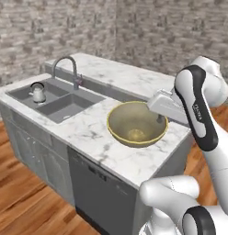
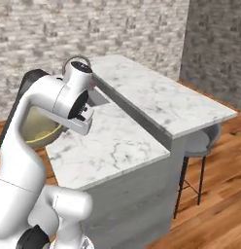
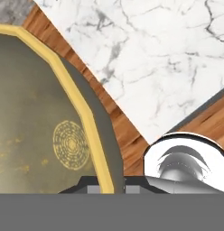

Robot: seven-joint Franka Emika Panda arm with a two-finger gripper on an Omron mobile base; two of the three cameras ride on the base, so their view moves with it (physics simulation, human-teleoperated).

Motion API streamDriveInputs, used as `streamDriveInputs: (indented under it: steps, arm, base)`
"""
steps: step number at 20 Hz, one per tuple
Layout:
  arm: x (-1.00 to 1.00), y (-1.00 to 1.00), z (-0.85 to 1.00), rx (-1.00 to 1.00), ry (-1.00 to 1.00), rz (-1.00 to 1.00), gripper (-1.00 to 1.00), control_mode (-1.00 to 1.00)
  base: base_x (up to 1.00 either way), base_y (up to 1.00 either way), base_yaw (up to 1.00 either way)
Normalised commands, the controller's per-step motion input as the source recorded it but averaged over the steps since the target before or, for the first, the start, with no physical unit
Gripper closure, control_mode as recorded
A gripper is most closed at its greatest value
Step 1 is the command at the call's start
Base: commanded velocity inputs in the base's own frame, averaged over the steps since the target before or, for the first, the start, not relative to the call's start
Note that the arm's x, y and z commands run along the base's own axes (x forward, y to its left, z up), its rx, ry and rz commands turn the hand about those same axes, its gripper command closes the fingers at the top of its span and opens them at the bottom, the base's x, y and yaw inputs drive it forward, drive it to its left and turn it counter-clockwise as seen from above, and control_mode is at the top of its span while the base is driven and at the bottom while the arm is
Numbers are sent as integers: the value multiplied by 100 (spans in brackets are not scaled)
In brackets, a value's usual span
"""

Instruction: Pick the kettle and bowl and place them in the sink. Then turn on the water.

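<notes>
The bowl [image 1: 136, 124], wide, round, olive-tan with a yellowish inside, sat above the white marble worktop [image 1: 88, 133] right of the grey steel sink [image 1: 56, 98]. The white arm bent over, its hand angled down to the bowl's right rim. The gripper [image 3: 113, 182] was pinched tight on that yellow rim, as the hand view showed up close. The left base view took in the small pale kettle [image 1: 38, 93] standing in the sink's far basin under the curved grey faucet [image 1: 66, 69].

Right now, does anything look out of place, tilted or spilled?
Nothing is spilled. The bowl is tilted above the counter, its rim pinched by the gripper. The kettle stands upright in the sink.
</notes>
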Motion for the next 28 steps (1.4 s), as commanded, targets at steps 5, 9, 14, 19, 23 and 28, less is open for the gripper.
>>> streamDriveInputs:
  steps: [5, 9, 14, 19, 23, 28]
  arm:
    - [0, 0, 0, 0, 0, 0, 100, 100]
    - [0, 0, 0, 0, 0, 0, 100, 100]
    - [0, 0, 0, 0, 0, 0, 100, 100]
    - [0, 0, 0, 0, 0, 0, 100, 100]
    - [0, 0, 0, 0, 0, 0, 100, 100]
    - [0, 0, 0, 0, 0, 0, 100, 100]
  base:
    - [23, 67, -57]
    - [-47, 57, -52]
    - [-15, 54, -44]
    - [38, 93, -16]
    - [35, 89, -24]
    - [18, 84, -44]
